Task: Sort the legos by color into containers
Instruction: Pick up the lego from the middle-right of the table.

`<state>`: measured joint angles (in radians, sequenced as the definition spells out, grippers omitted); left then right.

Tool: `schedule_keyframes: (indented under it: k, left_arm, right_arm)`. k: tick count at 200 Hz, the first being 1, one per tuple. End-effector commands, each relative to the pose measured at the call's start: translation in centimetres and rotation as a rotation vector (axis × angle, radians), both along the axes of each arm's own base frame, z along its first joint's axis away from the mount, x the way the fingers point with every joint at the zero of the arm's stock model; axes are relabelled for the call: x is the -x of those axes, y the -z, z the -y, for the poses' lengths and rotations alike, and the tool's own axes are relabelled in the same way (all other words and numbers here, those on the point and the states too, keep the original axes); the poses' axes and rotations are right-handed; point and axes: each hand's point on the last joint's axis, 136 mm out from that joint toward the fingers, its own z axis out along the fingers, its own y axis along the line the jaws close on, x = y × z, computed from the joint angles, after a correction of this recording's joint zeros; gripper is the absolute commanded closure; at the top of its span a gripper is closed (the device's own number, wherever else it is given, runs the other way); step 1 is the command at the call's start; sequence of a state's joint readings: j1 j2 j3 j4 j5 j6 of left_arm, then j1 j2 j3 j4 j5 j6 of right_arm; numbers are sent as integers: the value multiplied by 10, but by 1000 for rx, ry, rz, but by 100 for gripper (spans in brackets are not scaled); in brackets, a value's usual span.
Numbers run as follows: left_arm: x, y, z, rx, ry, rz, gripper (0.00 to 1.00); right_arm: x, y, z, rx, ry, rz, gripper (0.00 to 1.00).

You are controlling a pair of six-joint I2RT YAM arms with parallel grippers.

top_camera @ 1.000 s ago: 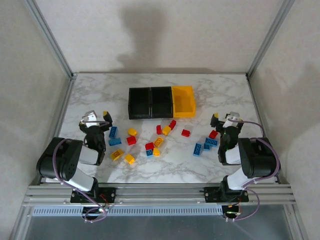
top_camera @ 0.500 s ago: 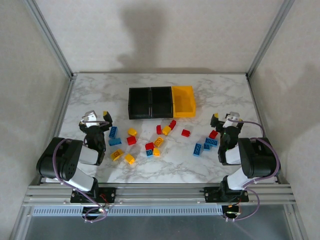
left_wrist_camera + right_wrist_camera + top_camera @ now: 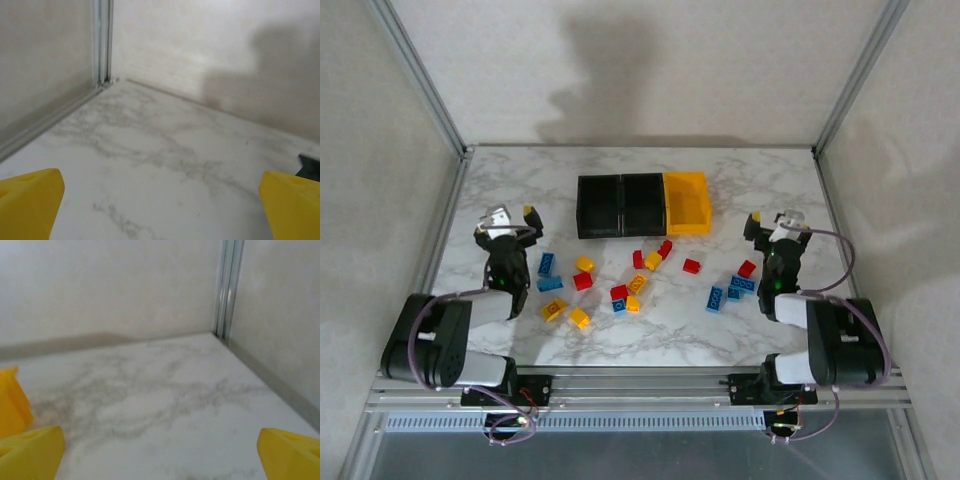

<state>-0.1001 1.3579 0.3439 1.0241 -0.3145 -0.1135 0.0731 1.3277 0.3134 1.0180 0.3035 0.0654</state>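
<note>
Lying scattered mid-frame on the worktop (image 3: 750,180), the legos (image 3: 619,292) looked light, rigid and slick, best pinched across flat side walls, while the left pincer (image 3: 510,222) and right pincer (image 3: 775,222) stood spread apart, empty.

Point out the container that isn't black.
The yellow-orange container at the right end of the row; the middle container and the left container joined to it are both black.

Marble table (image 3: 520,190); pale walls (image 3: 670,60)
</note>
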Motion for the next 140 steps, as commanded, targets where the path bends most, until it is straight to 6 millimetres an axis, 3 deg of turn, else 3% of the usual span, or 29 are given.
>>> schedule_keyframes:
  k: [1, 15, 30, 46, 69, 100, 120, 140]
  left_arm:
    - [3, -18, -8, 52, -39, 6, 1]
    - [2, -32, -17, 196, -98, 37, 1]
    - [0, -28, -32, 403, -190, -1, 0]
    - [-19, -23, -3, 503, 5, -100, 0]
    - [-24, -12, 47, 578, 221, -248, 7]
    - [3, 2, 109, 588, 410, -385, 15]
    - [27, 13, 140, 557, 486, -469, 23]
    - [49, 14, 163, 554, 544, -495, 27]
  right_arm:
    - [1, -30, 5, -89, 41, 14, 1]
    - [3, -43, 18, -278, 137, -29, 1]
    - [5, -43, 30, -431, 219, -136, 1]
    - [0, -44, 9, -494, 83, -235, 2]
    - [5, -50, -23, -548, -85, -303, 17]
    - [26, -14, -42, -575, -118, -590, 29]
    - [46, 21, -32, -536, 13, -779, 29]
    - [61, 41, -31, -517, 72, -886, 24]
